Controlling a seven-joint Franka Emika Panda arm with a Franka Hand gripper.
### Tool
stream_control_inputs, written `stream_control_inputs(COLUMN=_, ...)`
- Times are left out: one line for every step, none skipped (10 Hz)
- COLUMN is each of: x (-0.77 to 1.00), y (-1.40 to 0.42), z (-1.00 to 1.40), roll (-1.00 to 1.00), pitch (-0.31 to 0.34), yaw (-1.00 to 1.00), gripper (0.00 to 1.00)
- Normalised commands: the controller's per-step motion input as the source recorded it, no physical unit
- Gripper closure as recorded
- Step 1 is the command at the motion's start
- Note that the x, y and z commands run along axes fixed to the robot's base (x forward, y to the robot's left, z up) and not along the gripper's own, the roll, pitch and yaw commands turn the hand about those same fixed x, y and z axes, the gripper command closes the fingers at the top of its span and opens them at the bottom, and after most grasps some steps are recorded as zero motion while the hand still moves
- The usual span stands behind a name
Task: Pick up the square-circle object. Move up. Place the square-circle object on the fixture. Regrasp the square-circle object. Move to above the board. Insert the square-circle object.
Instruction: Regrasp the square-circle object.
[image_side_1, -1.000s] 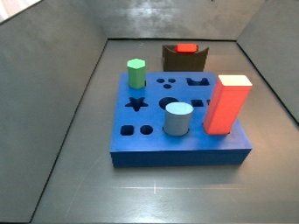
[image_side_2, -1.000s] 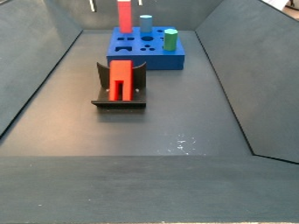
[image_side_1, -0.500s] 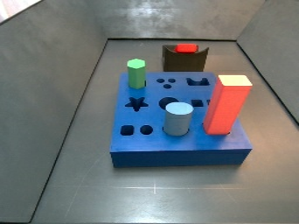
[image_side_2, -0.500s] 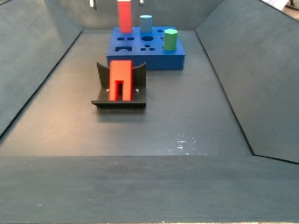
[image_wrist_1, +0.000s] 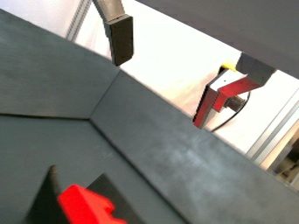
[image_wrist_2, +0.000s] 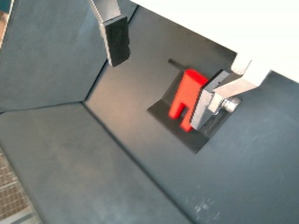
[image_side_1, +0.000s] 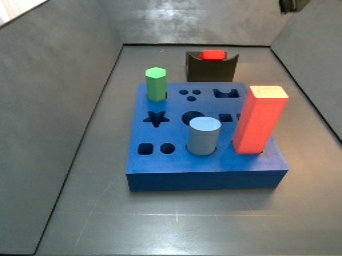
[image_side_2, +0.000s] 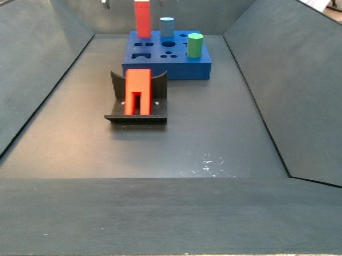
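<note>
The square-circle object (image_side_2: 138, 90) is a bright red peg lying in the scooped top of the dark fixture (image_side_2: 135, 117), apart from the blue board (image_side_2: 168, 69). In the opposite side view it shows as a red end (image_side_1: 213, 55) on the fixture (image_side_1: 211, 70) behind the board (image_side_1: 201, 178). My gripper (image_wrist_2: 163, 70) hangs high above the floor, open, with nothing between its fingers (image_wrist_2: 117, 42). The second wrist view looks down on the red peg (image_wrist_2: 184, 94) far below, near one finger. The gripper (image_wrist_1: 176, 66) also stands open in the other, the peg (image_wrist_1: 87, 206) near the picture's edge.
Three pegs stand in the board: a green hexagonal one (image_side_1: 156, 84), a pale blue cylinder (image_side_1: 203, 135) and a tall red-orange block (image_side_1: 261, 118). Grey walls slope up on all sides of the floor. A dark part of the arm (image_side_1: 287, 5) shows at a corner.
A dark part of the arm has come into the top right corner of a side view. The peg, fixture and board have not moved.
</note>
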Motion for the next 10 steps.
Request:
stream_control_inputs(x=0.09, y=-0.04, z=-0.02, roll=0.42, pitch=0.125, yaw=0.11, gripper=0.00)
stream_control_inputs(x=0.08, y=-0.03, z=-0.01, roll=0.25, pitch=0.107, yaw=0.14, gripper=0.00)
stream_control_inputs(x=0.03, y=0.08, z=-1.00, roll=0.17, pitch=0.108, yaw=0.17, gripper=0.00)
stream_control_inputs(x=0.04, y=0.08, z=-1.00, roll=0.15, pitch=0.078, yaw=0.18, gripper=0.00)
stream_control_inputs(x=0.05, y=0.07, z=-1.00, roll=0.13, pitch=0.038, yaw=0.18, gripper=0.00)
stream_control_inputs(x=0.06, y=0.06, z=-1.00, roll=0.10, pitch=-0.010, yaw=0.17, gripper=0.00)
stream_control_inputs(x=0.07, y=0.06, z=-1.00, roll=0.09, pitch=-0.033, yaw=0.16, gripper=0.00)
stream_control_inputs(x=0.08, y=0.05, z=-1.00, roll=0.08, pitch=-0.075, yaw=0.13, gripper=0.00)
stream_control_inputs(x=0.08, y=0.05, z=-1.00, roll=0.08, pitch=-0.099, yaw=0.10, gripper=0.00)
stream_control_inputs(x=0.09, y=0.05, z=-1.00, roll=0.07, pitch=-0.116, yaw=0.06, gripper=0.00)
